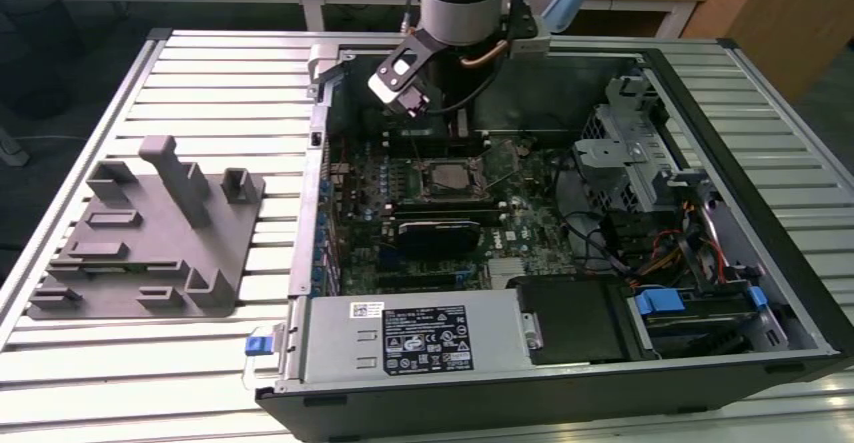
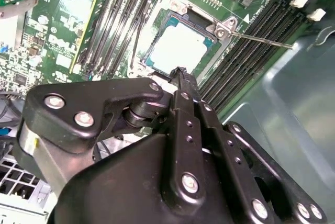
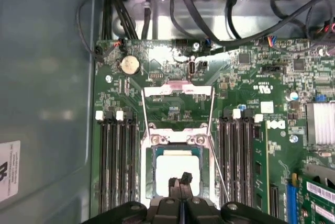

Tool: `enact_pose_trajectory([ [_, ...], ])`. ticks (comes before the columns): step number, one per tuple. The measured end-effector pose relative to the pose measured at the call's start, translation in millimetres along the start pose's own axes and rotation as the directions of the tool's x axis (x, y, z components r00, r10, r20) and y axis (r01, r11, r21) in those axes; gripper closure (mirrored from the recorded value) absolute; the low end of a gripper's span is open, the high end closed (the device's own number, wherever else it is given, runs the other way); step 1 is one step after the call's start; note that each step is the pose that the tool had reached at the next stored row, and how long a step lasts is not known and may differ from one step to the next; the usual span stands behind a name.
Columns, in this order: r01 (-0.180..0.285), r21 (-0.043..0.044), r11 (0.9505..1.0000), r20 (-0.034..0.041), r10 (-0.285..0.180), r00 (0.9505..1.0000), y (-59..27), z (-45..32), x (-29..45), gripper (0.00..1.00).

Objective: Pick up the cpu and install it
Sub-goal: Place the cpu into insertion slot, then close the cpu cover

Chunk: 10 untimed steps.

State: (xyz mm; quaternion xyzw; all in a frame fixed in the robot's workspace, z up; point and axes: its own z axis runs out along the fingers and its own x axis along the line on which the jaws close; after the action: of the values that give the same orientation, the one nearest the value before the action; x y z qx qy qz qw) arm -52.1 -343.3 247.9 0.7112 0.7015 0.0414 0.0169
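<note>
The cpu [image 3: 177,169], a shiny silver-white square chip, lies flat in the black socket [image 3: 152,182] on the green motherboard; in the second wrist view the cpu [image 2: 178,50] shows the same way. The socket's metal frame [image 3: 178,91] is swung up and open, with its thin wire levers standing out to both sides. My gripper [image 3: 181,181] hovers above the near edge of the chip, its black fingertips pressed together with nothing between them. In the second wrist view the gripper [image 2: 180,72] tip points at the chip's edge. In the exterior view the arm's wrist [image 1: 407,75] hangs over the open computer case, above the socket [image 1: 441,176].
A grey plastic tray [image 1: 140,233] with upright posts lies on the slatted table at the exterior view's left. Memory slots [image 3: 118,161] flank the socket on both sides. Black cables [image 3: 209,30], the drive cage [image 1: 634,143] and the power supply [image 1: 414,338] crowd the case.
</note>
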Motion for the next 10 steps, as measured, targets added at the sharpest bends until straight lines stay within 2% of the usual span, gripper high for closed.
enact_pose_trajectory([
  [3, 0.0, 0.0001, 1.0, 0.0001, 0.0, 1.0, 0.3, -3.3, 0.1, 0.89],
  [10, 0.0, 0.0, 1.0, 0.0001, 0.0, 1.0, 0.3, -3.9, 0.1, 0.89],
])
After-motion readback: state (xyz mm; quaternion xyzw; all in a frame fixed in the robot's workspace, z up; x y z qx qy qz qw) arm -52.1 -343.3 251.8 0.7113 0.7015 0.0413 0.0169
